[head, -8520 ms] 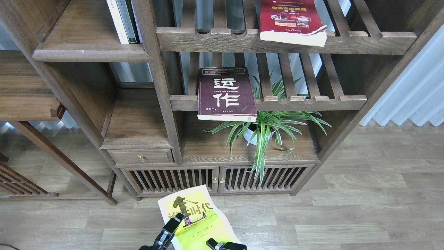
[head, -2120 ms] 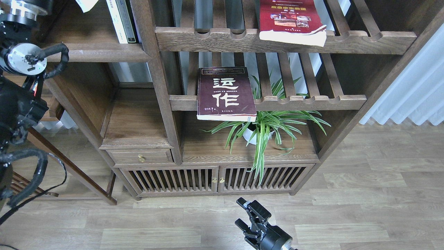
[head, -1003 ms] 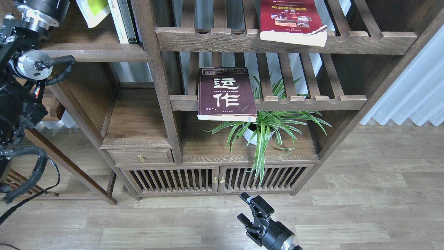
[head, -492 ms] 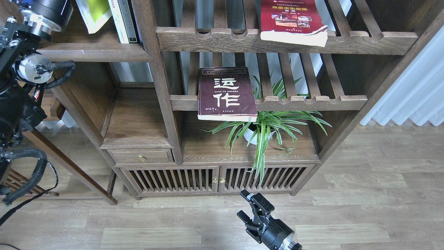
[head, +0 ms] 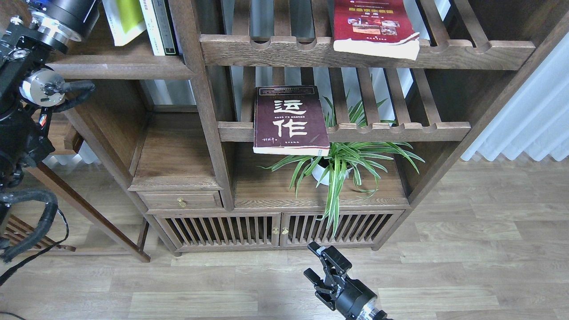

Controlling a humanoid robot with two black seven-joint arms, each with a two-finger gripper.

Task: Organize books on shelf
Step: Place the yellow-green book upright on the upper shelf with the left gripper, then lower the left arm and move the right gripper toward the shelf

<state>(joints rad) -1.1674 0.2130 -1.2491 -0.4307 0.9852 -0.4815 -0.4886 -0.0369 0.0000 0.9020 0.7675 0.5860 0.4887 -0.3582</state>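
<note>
Books: three task paperbacks counted.
Maroon book (head: 290,120): one, lying flat on the middle slatted rack (head: 400,131), its front end overhanging the notched rail.
Red book (head: 373,26): one, flat on the upper slatted rack (head: 275,49), its lower corner past the rail.
Yellow-green book (head: 124,20): one, upright and tilted on the shelf (head: 118,69), just beside the standing white-spined books (head: 158,26).
Left tool: above the top edge, out of view; grip cannot be told. The left arm (head: 31,84) rises in front of the shelf's left end.
Right tool (head: 323,266): low over the floor (head: 466,266), fingers apart, holding nothing.
Obstructions: one potted plant (head: 342,166) on the cabinet surface (head: 266,191), below the rack and to the right of the maroon book.
</note>
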